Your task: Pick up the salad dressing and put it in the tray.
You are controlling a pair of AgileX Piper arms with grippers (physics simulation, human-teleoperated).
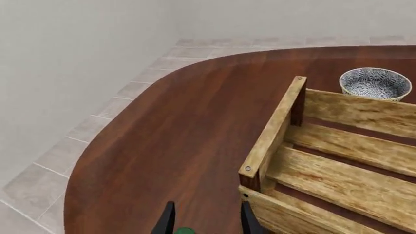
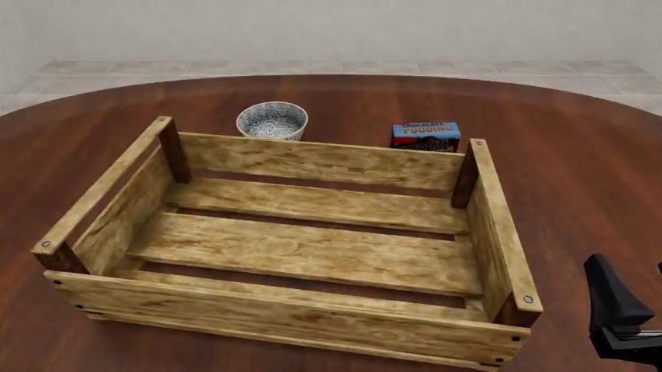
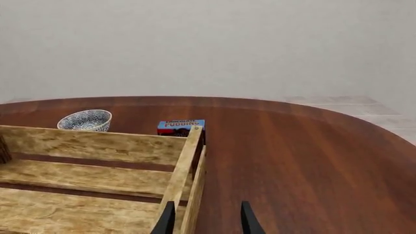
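Note:
Only the dark green cap of the salad dressing (image 1: 185, 230) shows, at the edge of the left wrist view, low between the fingers of my left gripper (image 1: 208, 210). Those fingers stand apart, so the gripper is open, just outside a corner of the tray (image 1: 273, 131). The tray (image 2: 310, 159) is a big wooden slat crate in the table's middle, with nothing in it. My right gripper (image 2: 633, 298) hangs open beside the tray's right wall (image 3: 184, 165), and nothing lies between its fingers (image 3: 167, 217). The front view shows neither the bottle nor the left gripper.
A small patterned bowl (image 2: 272, 120) stands just behind the tray's far wall on the left. A blue chocolate pudding box (image 2: 425, 136) stands behind that wall on the right. The round dark wooden table (image 2: 579, 155) ends at a tiled floor and pale walls.

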